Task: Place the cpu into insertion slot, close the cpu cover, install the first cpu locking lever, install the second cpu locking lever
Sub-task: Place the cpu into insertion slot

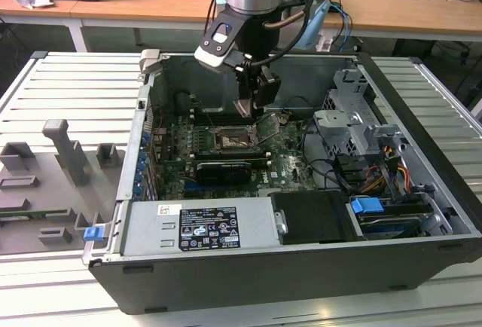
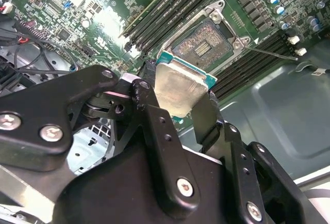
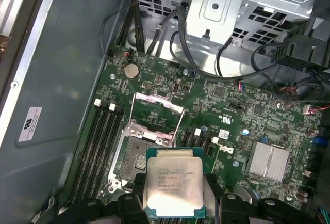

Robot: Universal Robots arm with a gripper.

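Plainly, none of the four steps is finished. The gripper (image 1: 254, 105), in the upper middle of the exterior view, is clamped on the cpu (image 3: 172, 182). Its black fingers (image 2: 149, 108) pinch two opposite edges and hold the chip in the air over the green board (image 3: 232, 126), near the slot (image 3: 135, 164) but not in it. The slot lies bare, a dark square of fine contacts with a silvery rim. Beside it the cover (image 3: 159, 100) stands swung open, a thin bright metal frame with a cut-out middle that shows the board through it. A thin wire lever (image 2: 270, 53) lies loose next to the slot, unlatched as far as I can judge. The cpu is a flat square with a dull silvery printed lid on a teal-edged base. Seating it, closing the cover and setting both levers are all left.
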